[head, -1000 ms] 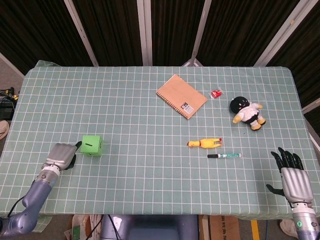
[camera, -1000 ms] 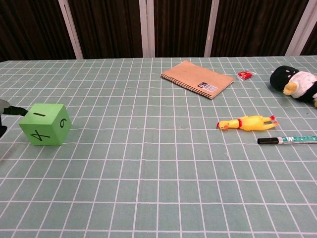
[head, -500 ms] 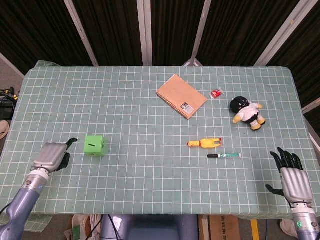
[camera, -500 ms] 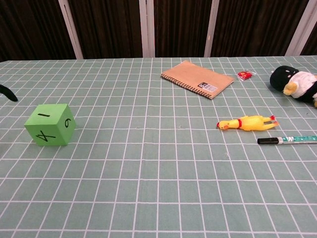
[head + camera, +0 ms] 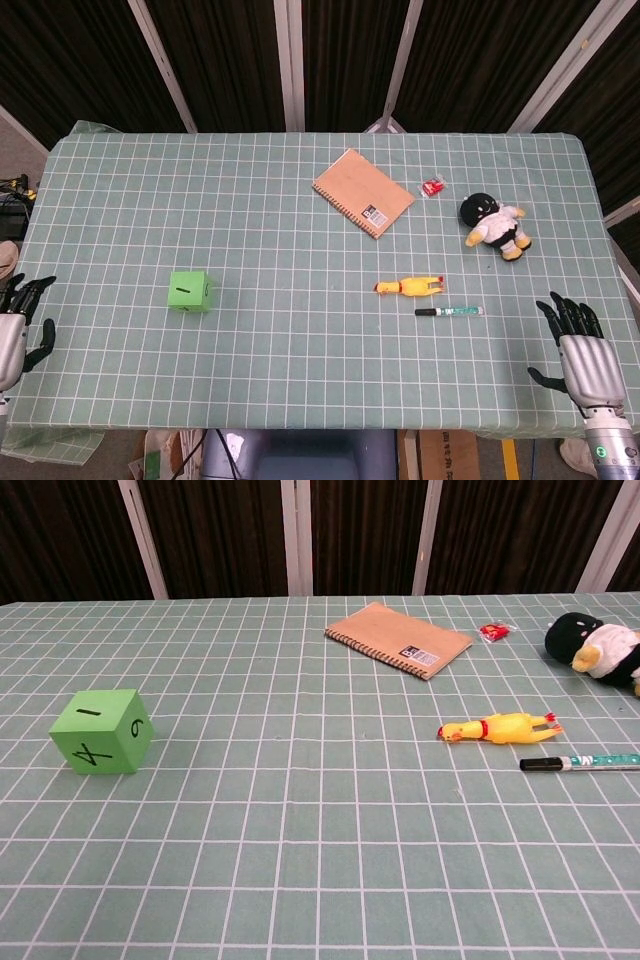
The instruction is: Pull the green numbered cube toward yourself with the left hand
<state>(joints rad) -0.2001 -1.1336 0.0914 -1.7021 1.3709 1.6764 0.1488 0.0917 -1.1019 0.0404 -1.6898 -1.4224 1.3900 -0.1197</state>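
**Cube sits on the near-left of the table, both hands off it**

The green numbered cube (image 5: 189, 290) rests flat on the gridded table (image 5: 300, 200), in its left part and toward the near side; the chest view shows a 1 on its top face, with a 4 and a 6 or 9 on the two sides facing the camera. Nothing touches it.

The left hand (image 5: 12, 322) shows only in the head view, at the far left edge of the picture, over the table's left border and well apart from the cube. Its fingers are spread and it holds nothing. The right hand (image 5: 577, 345) hangs at the near right corner, fingers likewise spread and empty (it has no part in this task).

Judging from this layout, either the pull is already made and the hand is clear of the cube, or the cube awaits a fresh approach; these pictures alone cannot settle which. The cube does lie well nearer than the notebook (image 5: 362, 192), which speaks somewhat for a finished pull. Some table remains between the cube and the near edge, so a further pull is possible.
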